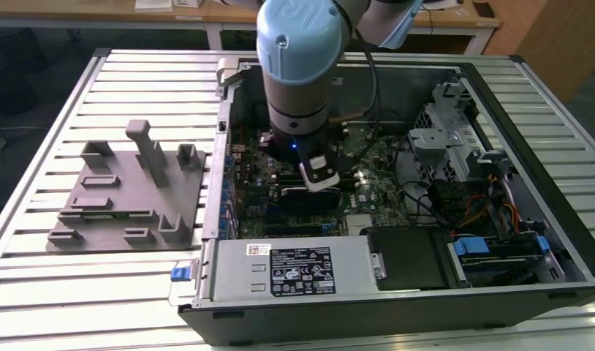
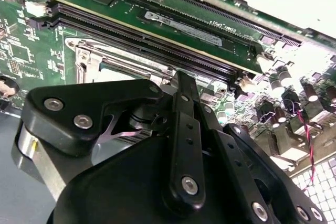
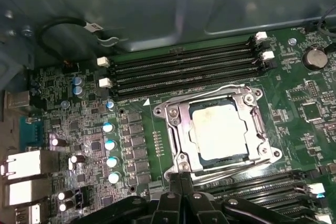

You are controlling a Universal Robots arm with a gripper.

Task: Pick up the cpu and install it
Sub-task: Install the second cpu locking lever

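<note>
The cpu (image 3: 218, 132), a small square chip with a silvery top plate, lies flat inside the metal socket frame (image 3: 176, 124) on the green motherboard (image 3: 294, 103). In the first wrist view my gripper (image 3: 181, 178) has its black fingers pressed together with nothing between them, just off the frame's edge and apart from the cpu. The second wrist view shows the gripper (image 2: 181, 80) above a corner of the socket frame (image 2: 100, 59). In the exterior view the arm reaches down into the open computer case (image 1: 473, 73), with the gripper (image 1: 299, 164) low over the board's middle.
Long black memory slots (image 3: 184, 64) run beside the socket. A power supply box (image 1: 292, 267) sits at the case's near side, with a drive cage (image 1: 454, 139) and cables (image 1: 425, 197) toward the exterior view's right. A grey fixture plate (image 1: 122, 197) stands on the slatted table outside the case.
</note>
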